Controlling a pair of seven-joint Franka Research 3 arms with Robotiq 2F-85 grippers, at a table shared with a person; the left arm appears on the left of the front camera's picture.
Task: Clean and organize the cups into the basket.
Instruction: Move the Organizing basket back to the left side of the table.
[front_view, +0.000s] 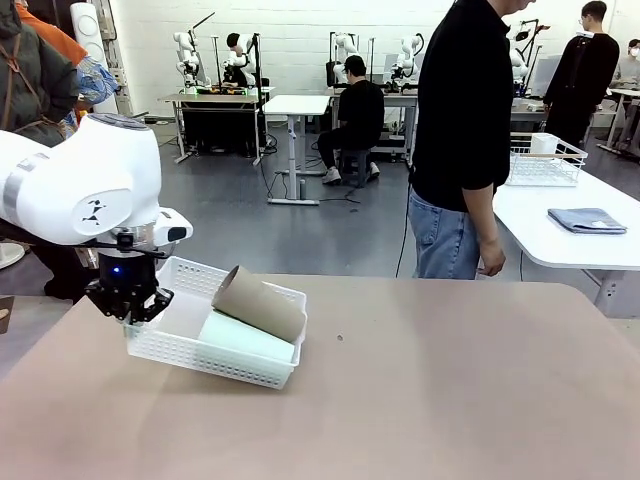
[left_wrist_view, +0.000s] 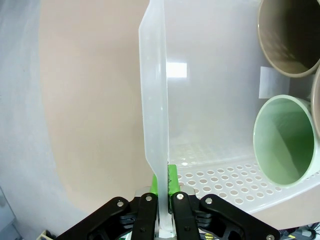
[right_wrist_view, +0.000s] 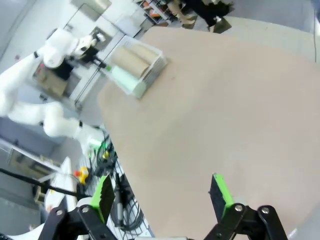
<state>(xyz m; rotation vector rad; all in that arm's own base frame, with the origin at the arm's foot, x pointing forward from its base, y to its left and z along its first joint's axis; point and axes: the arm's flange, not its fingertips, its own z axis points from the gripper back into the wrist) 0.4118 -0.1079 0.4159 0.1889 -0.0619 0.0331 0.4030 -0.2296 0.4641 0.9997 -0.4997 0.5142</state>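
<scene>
The white lattice basket (front_view: 200, 362) hangs tilted at the table's left, its left end raised. My left gripper (front_view: 128, 305) is shut on the rim of that end. In the left wrist view the fingers pinch the thin white basket wall (left_wrist_view: 155, 100) at the left gripper (left_wrist_view: 164, 192). Inside lie a tan-brown cup (front_view: 262, 303) and a pale mint cup (front_view: 245, 335). Their open mouths face the wrist camera: the mint cup (left_wrist_view: 285, 145) and a tan cup (left_wrist_view: 290, 35). My right gripper (right_wrist_view: 162, 195) stands open above the table, far from the basket (right_wrist_view: 156, 66).
A person in a black shirt and jeans (front_view: 460, 140) stands at the table's far edge. Beyond, a white table carries a wire rack (front_view: 545, 160) and a folded blue cloth (front_view: 588, 220). The tan tabletop (front_view: 450, 380) stretches wide to the right of the basket.
</scene>
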